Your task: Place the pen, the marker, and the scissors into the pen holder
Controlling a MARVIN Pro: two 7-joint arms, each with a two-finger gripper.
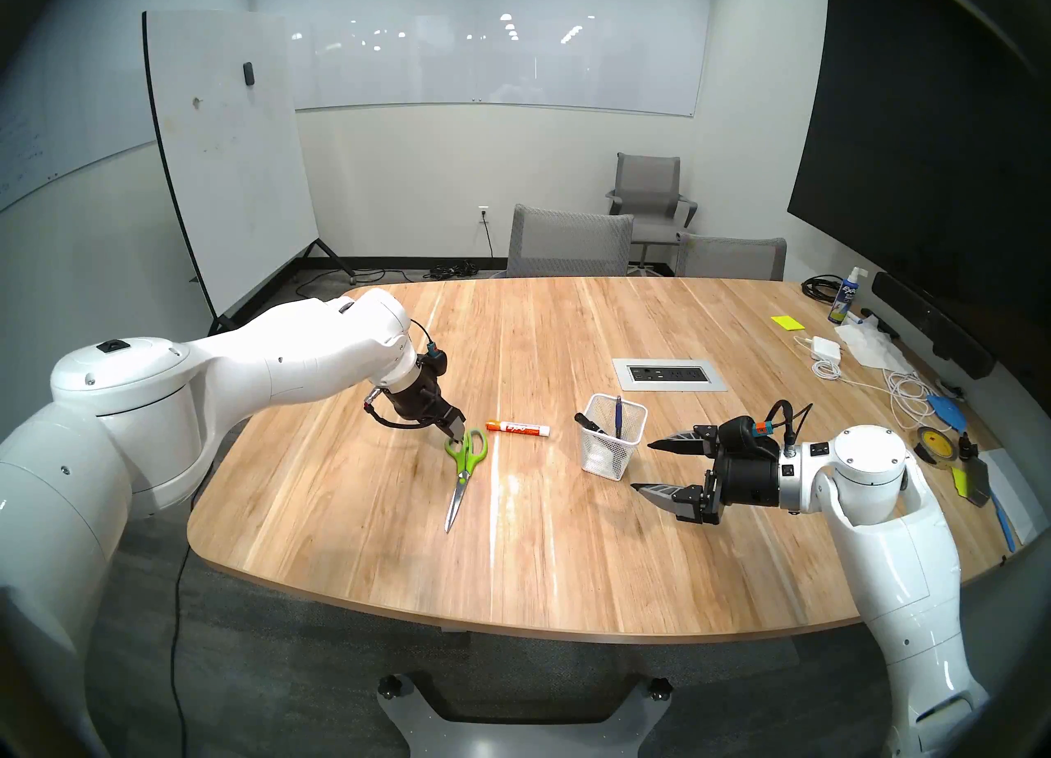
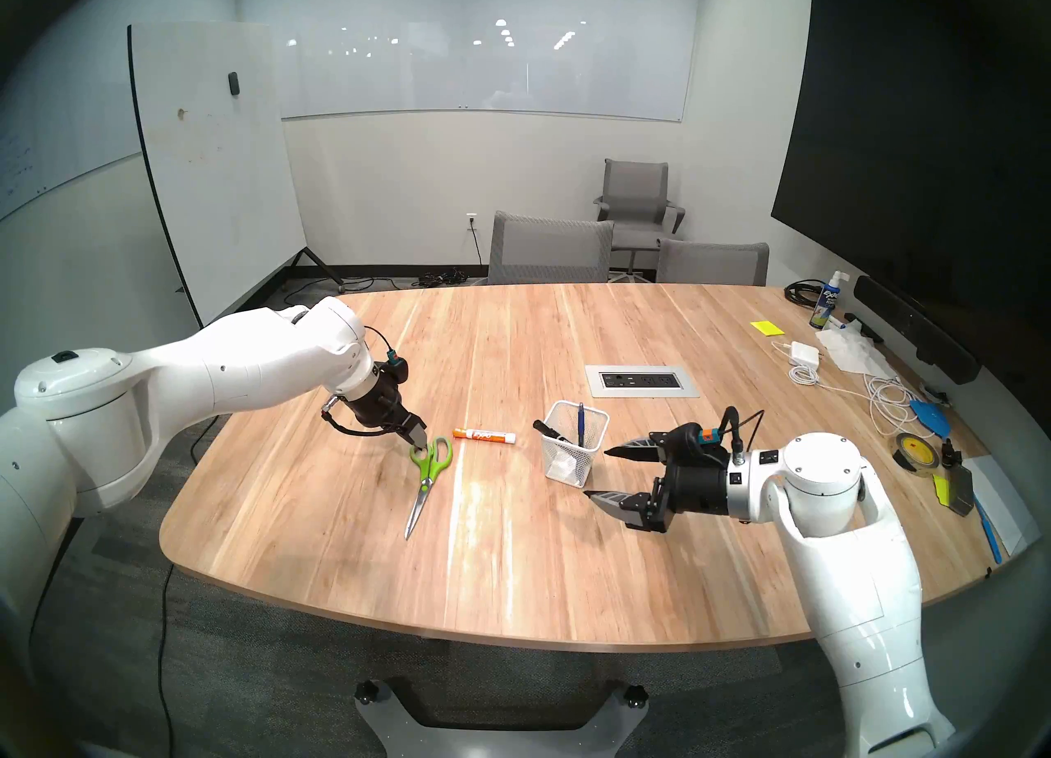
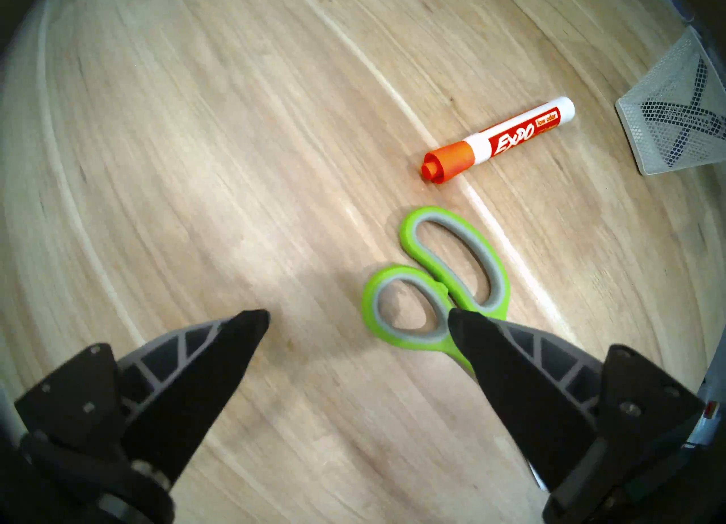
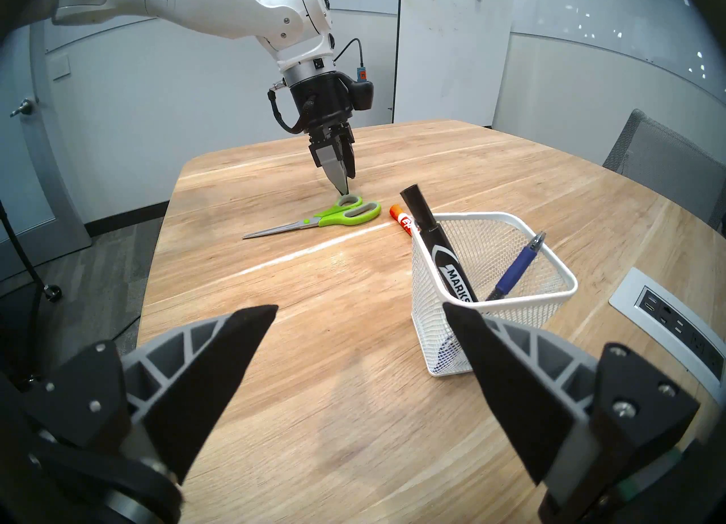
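The scissors (image 1: 465, 458) (image 3: 432, 275) with lime-green handles lie flat on the wooden table, blades toward me. My left gripper (image 1: 455, 435) (image 3: 357, 317) hangs open just over their handles, one fingertip above the handle junction and the smaller loop between the fingers. An orange-capped marker (image 1: 517, 429) (image 3: 506, 138) lies just right of the scissors' handles. The white mesh pen holder (image 1: 605, 455) (image 4: 491, 214) stands upright with a blue pen (image 4: 518, 267) and a black marker (image 4: 436, 244) in it. My right gripper (image 1: 642, 467) (image 4: 359, 309) hovers open and empty, just right of the holder.
A recessed power outlet panel (image 1: 670, 374) sits behind the holder. Cables, a charger (image 1: 824, 346), a tape roll (image 1: 935, 443), a spray bottle (image 1: 845, 296) and papers crowd the table's right side. Grey chairs (image 1: 569, 239) stand at the far edge.
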